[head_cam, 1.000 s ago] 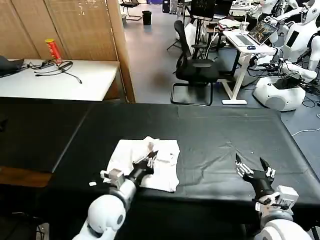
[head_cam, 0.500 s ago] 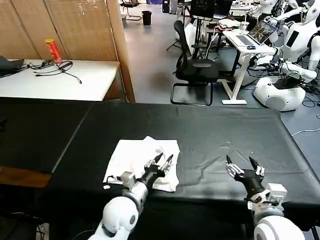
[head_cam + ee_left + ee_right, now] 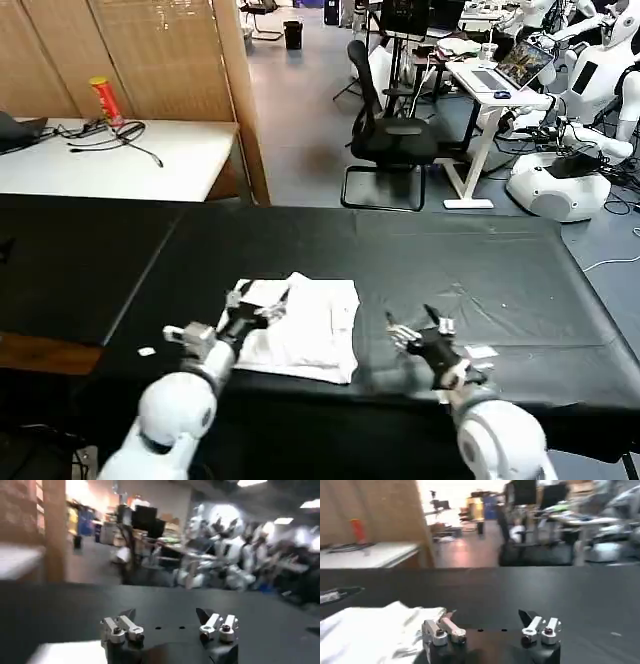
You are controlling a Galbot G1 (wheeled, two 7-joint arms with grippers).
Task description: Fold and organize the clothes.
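The clothes are one white T-shirt (image 3: 310, 322), folded into a rough rectangle near the front edge of the black table (image 3: 450, 260). My left gripper (image 3: 258, 298) is open over the shirt's left edge. In the left wrist view the left gripper (image 3: 165, 616) has nothing between its fingers, and a corner of white shirt (image 3: 60, 652) lies beside it. My right gripper (image 3: 410, 322) is open over bare table just right of the shirt. In the right wrist view the right gripper (image 3: 487, 615) is wide open, with the shirt (image 3: 370, 630) off to one side.
A white side table (image 3: 110, 160) at the back left carries a red can (image 3: 104, 100) and black cables (image 3: 115, 135). Beyond the black table stand an office chair (image 3: 392, 135), a desk and white robots (image 3: 560, 180). Bare black table stretches to the right of the shirt.
My left gripper has moved left across the shirt to its left edge. My right gripper has moved left along the table front, close to the shirt's right side. Both stay open.
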